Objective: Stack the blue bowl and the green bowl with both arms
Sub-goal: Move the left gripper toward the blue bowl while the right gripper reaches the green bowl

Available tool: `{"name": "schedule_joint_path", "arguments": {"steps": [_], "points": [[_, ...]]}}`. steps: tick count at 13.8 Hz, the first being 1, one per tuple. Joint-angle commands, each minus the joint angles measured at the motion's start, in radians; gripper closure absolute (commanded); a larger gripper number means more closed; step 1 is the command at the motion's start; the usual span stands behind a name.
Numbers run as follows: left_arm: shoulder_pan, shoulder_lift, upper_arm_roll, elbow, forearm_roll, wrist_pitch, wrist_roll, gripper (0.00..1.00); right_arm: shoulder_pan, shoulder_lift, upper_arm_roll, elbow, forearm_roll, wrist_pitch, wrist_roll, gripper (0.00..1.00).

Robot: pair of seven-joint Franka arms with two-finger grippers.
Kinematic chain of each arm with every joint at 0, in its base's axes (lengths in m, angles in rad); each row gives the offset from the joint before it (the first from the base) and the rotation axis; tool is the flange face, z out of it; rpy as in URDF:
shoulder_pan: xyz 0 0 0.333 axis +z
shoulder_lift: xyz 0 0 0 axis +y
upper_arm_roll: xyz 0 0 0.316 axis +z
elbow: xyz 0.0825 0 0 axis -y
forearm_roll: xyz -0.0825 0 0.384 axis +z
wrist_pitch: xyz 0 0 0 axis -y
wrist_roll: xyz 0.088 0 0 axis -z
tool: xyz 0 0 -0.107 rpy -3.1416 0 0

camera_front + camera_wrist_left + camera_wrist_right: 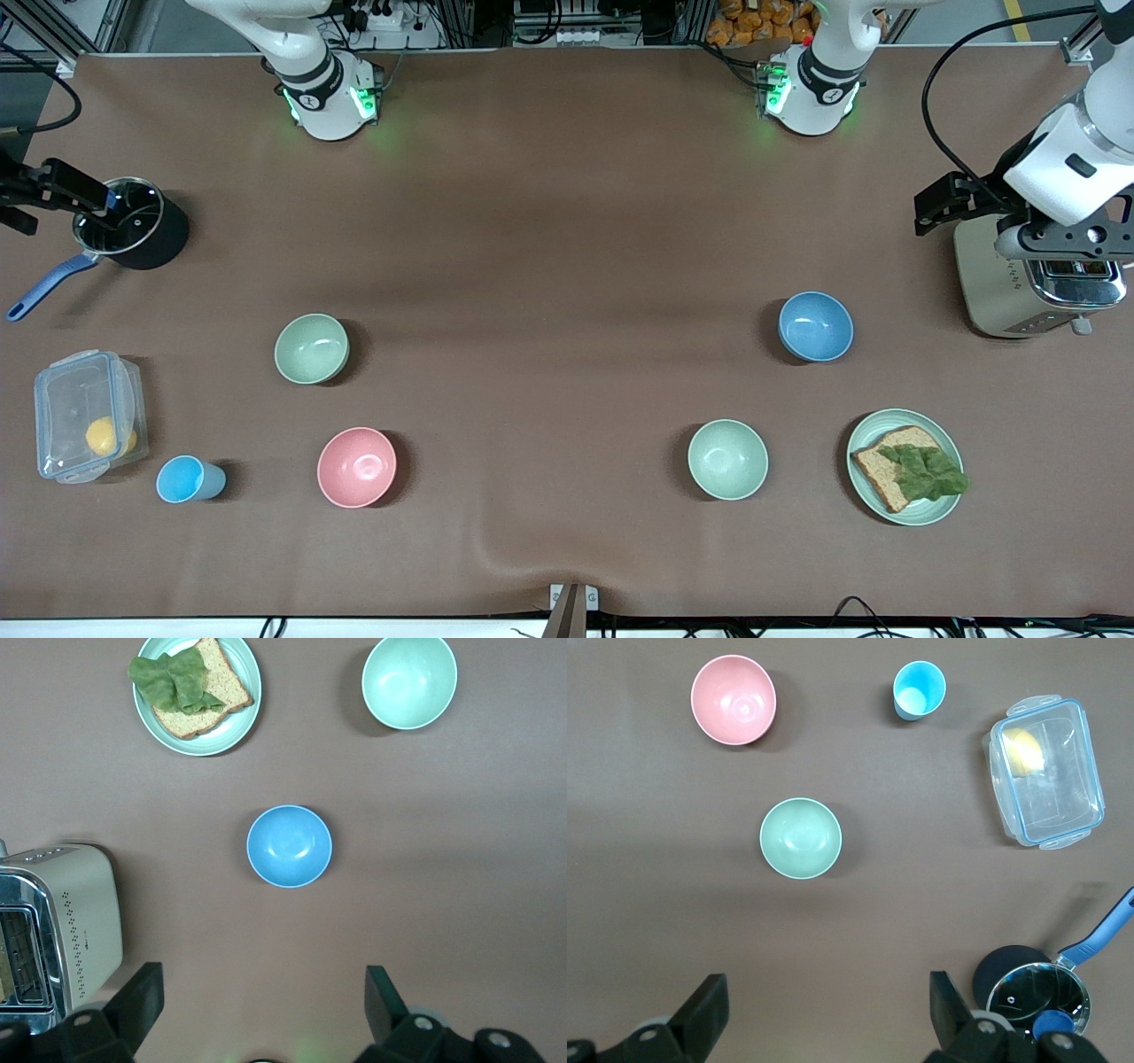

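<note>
Bowls are sitting apart on the brown tabletop [567,221], none stacked. The blue bowl [816,326] is resting upright toward the left arm's end, near the toaster [1036,283]. The green bowl [311,348], a dull sage, is standing upright toward the right arm's end, well apart from the blue one.

A paler mint bowl [727,459] is lying nearer the front camera than the blue bowl, and beside it a pale green plate [904,511] is carrying a slice of bread [886,470] with a lettuce leaf [926,470] on top. A pink bowl [356,467] is sitting nearer the front camera than the green bowl. Beside it, toward the right arm's end, a small blue cup [188,479] is standing next to a clear lidded container [84,415] holding something yellow. A dark saucepan [133,223] with a glass lid and blue handle is sitting farther from the camera.

The left gripper [257,1001] is hovering high over the toaster's edge of the tabletop, its jaws spread wide and holding nothing, with the blue bowl showing between them in the left wrist view. The right gripper [824,1001] is hanging above the tabletop, jaws likewise spread wide and empty, looking down on the green bowl.
</note>
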Motion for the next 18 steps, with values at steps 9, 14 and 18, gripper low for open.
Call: {"name": "schedule_joint_path", "arguments": {"steps": [9,14,18], "points": [[0.054,0.11,0.006,-0.099,0.038,0.189,0.021,0.0,-0.02,0.04,0.024,-0.002,0.013,-0.008,0.01,0.0],[0.114,0.107,0.0,-0.52,0.057,0.64,0.01,0.0,0.042,0.139,0.026,-0.089,0.054,0.004,0.002,0.0],[0.165,0.191,-0.005,-0.674,0.049,0.84,0.018,0.0,0.081,0.321,0.027,-0.094,0.058,0.072,-0.003,0.0]]}}
